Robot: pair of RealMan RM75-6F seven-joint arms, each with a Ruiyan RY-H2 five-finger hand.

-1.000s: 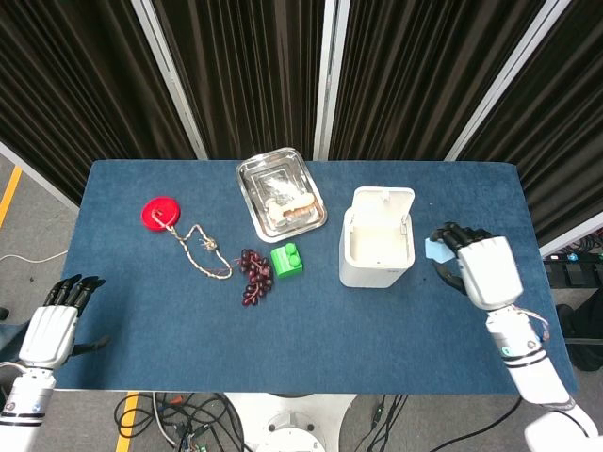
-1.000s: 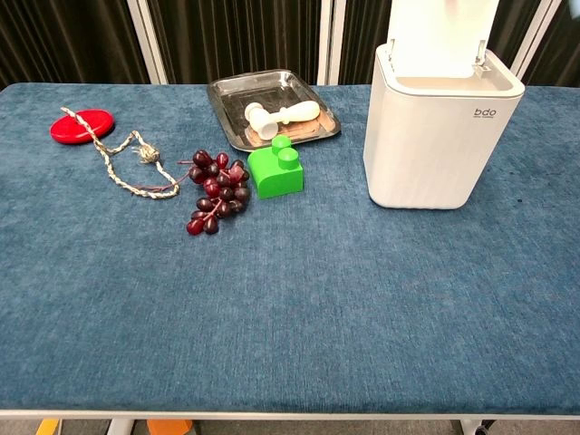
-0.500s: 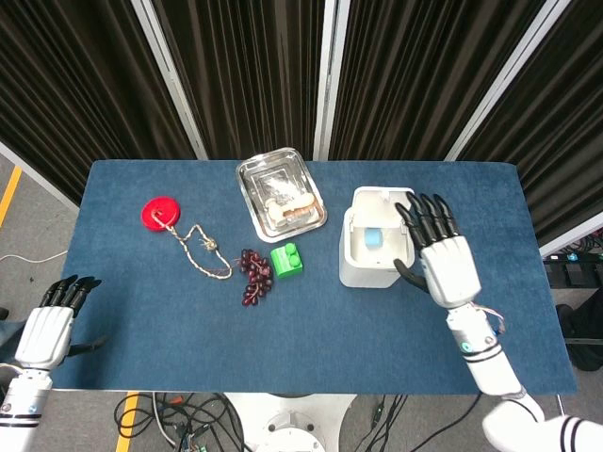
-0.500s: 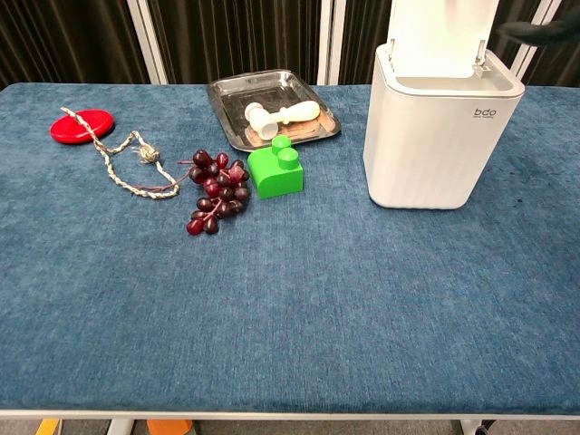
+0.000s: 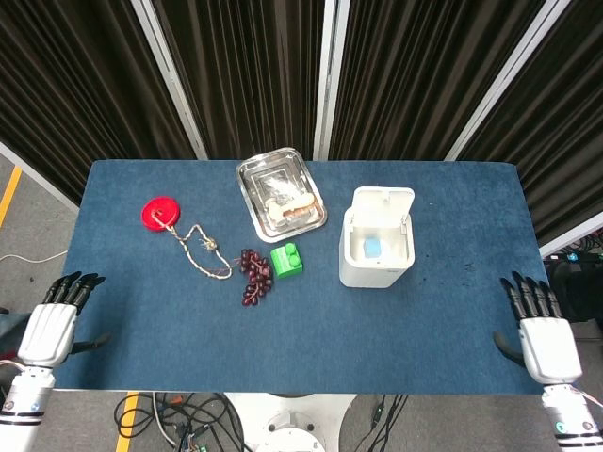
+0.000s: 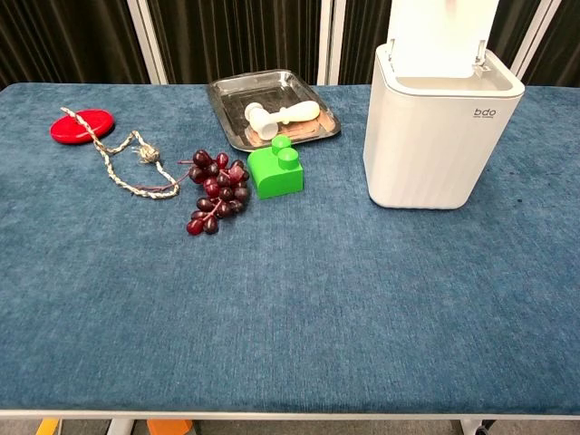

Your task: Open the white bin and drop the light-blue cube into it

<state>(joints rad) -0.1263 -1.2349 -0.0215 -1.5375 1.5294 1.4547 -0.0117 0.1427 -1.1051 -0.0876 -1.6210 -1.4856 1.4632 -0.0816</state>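
The white bin (image 5: 377,268) (image 6: 440,136) stands right of the table's middle with its lid (image 5: 384,199) (image 6: 441,34) tipped up at the back. Inside it lies the light-blue cube (image 5: 372,249), seen only from the head view. My right hand (image 5: 541,334) hangs open off the table's near right corner, fingers straight and apart, holding nothing. Off the near left corner, my left hand (image 5: 55,324) is likewise open and empty. Neither hand shows in the chest view.
On the blue table (image 5: 141,282) are a red disc (image 5: 161,212) with a braided rope (image 5: 203,250), purple grapes (image 5: 254,275), a green block (image 5: 287,261) and a steel tray (image 5: 280,193) holding a small white object.
My right hand carried the cube from beside the bin to over it, let it go inside, then drew back to the table's near right corner. The left hand stayed put.
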